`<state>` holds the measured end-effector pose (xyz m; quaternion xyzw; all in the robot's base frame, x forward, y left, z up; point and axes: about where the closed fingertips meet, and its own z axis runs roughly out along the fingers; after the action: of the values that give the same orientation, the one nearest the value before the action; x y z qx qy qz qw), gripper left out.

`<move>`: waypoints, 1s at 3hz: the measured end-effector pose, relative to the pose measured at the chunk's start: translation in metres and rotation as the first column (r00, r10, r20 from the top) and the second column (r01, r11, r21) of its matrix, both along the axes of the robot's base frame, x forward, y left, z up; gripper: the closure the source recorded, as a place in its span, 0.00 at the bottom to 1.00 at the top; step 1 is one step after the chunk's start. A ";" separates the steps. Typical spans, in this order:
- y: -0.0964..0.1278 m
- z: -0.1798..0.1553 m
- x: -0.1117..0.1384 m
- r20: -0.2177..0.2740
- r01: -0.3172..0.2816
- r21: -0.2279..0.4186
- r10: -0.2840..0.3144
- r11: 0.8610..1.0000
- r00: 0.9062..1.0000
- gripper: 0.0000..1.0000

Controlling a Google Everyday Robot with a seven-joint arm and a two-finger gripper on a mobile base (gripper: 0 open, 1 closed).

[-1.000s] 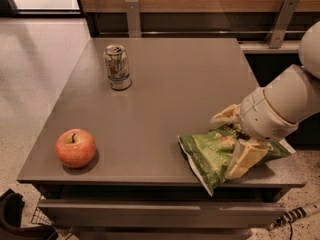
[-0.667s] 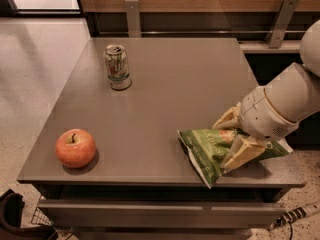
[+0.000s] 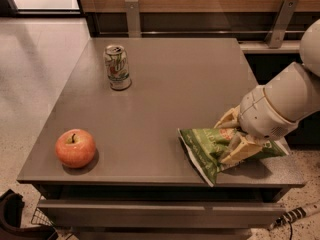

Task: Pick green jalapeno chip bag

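Hangs the gripper [image 3: 223, 141] low over the table's [image 3: 175, 84] front right corner. Pulls the fingers [image 3: 245, 149] closer together than a second ago, the lower one nearer the upper. Pinches the bag [image 3: 202, 144] between them now, so the grab looks made. Leaves the bag lying on the table, a bit more scrunched, not lifted yet. Leaves the apple [image 3: 75, 148] and can [image 3: 117, 67] alone, well apart on the left. Needs only a slow lift next.
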<state>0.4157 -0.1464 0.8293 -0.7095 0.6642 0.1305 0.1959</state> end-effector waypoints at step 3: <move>0.008 0.084 0.040 0.135 0.025 0.049 -0.031 0.998 0.990 1.00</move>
<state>0.4559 -0.1383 0.9128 -0.7025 0.6560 0.0949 0.2592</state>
